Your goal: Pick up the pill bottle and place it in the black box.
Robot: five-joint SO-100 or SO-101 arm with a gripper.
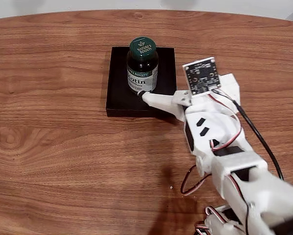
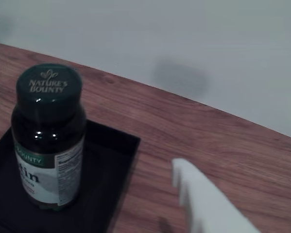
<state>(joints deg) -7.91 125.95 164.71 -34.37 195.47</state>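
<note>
One pill bottle (image 1: 143,66) is standing upright inside the black box (image 1: 119,93) in the fixed view, near the middle of the tray's floor, its dark green cap facing up and its white-and-green label turned toward the camera. The black box is sitting flat on the wooden counter (image 1: 53,147), toward the far side of it. Just right of the bottle's base, the white arm (image 1: 219,147) is reaching in from the lower right, and one pale finger (image 1: 158,100) of the gripper (image 1: 147,93) is lying over the box's near right corner with its dark tip right by the bottle's foot; whether it is touching the bottle, I cannot tell. A small circuit board (image 1: 202,75) is sitting atop the wrist.

In the wrist view, the pill bottle (image 2: 50,141) is standing at the left on the black box (image 2: 111,160), and a white finger (image 2: 203,204) is rising well to its right over bare wood, apart from the bottle. The jaws are spread wide and holding nothing.
</note>
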